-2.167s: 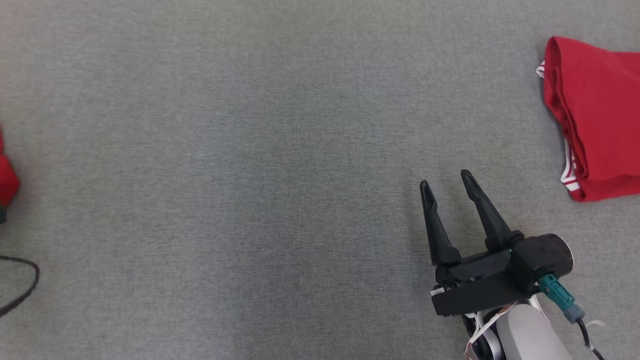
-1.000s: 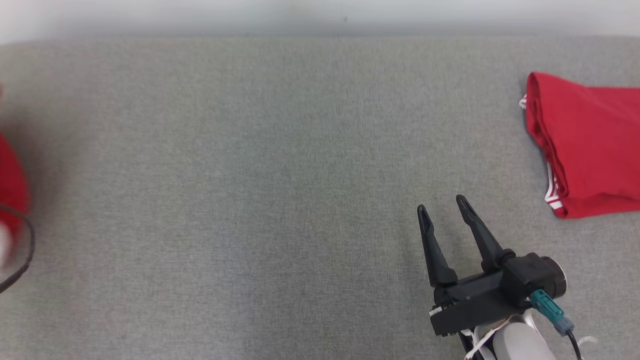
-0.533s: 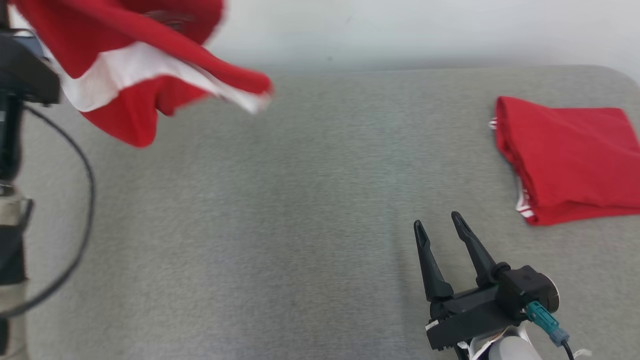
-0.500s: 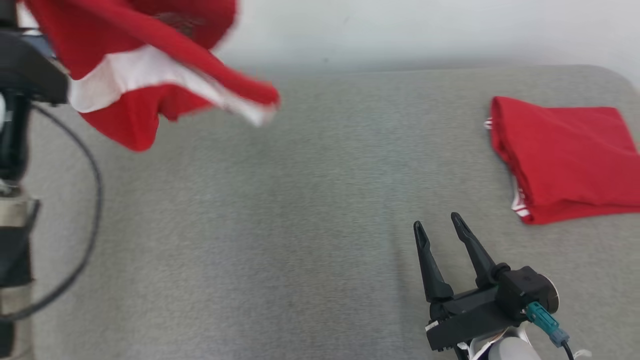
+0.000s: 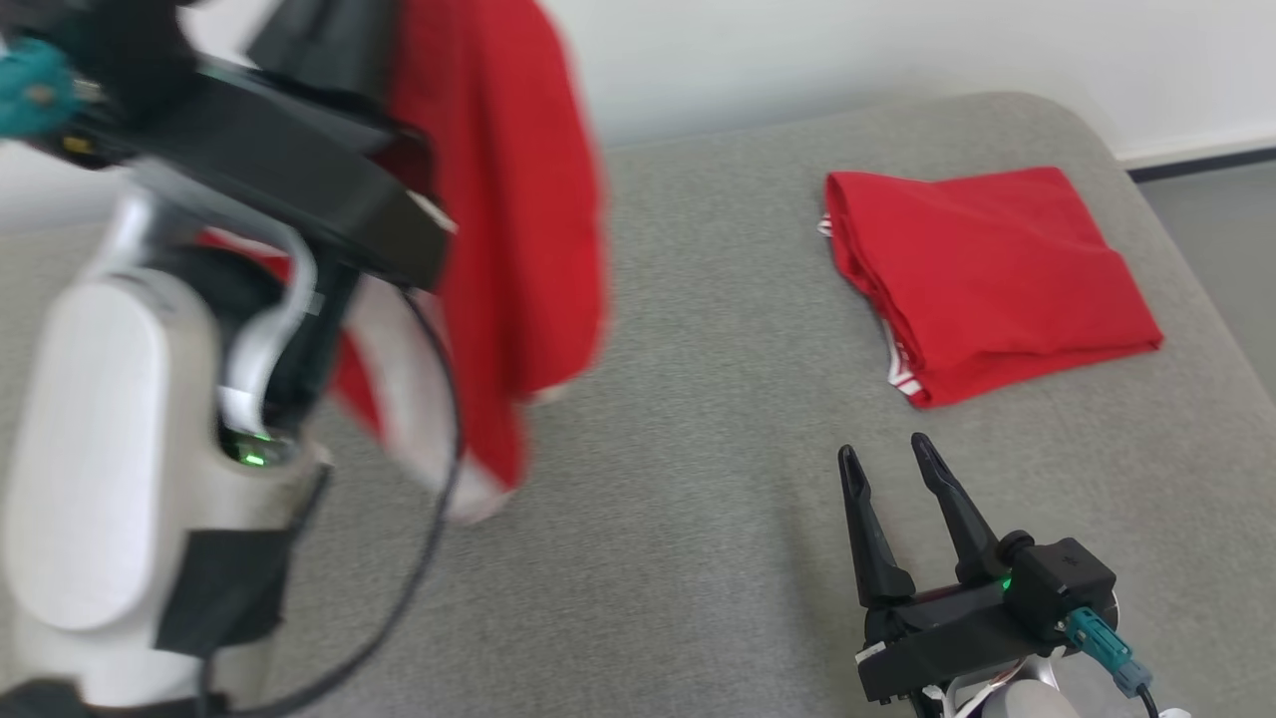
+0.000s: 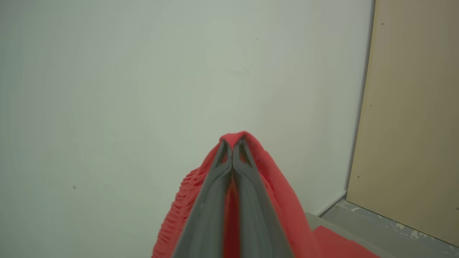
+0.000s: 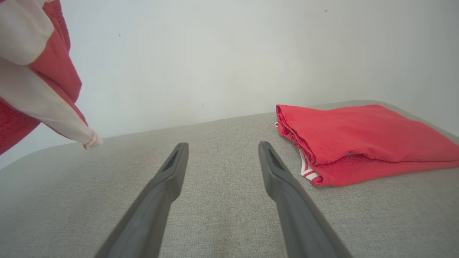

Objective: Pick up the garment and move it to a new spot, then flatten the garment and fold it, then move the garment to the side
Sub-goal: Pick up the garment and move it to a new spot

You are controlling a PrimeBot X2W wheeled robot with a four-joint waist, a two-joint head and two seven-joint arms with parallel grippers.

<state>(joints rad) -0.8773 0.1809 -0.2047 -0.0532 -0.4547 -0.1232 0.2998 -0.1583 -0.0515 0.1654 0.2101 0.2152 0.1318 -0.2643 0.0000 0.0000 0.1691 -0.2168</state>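
Observation:
A red garment with white parts hangs in the air over the left half of the grey padded surface, blurred. My left gripper is shut on its top fold, and red cloth drapes down both sides of the fingers. In the head view the raised left arm covers part of the cloth. In the right wrist view the garment's white hem dangles at the upper left. My right gripper hovers low over the surface at the front right, open and empty.
A second red garment lies folded at the back right of the surface, just beyond the right gripper. The surface ends at a rounded right edge with floor beyond. A pale wall stands behind, and a wooden panel.
The head camera has shifted. My left arm has swung in close and high with the garment, which now hangs more vertically. The right gripper has stayed open but moved nearer the folded garment.

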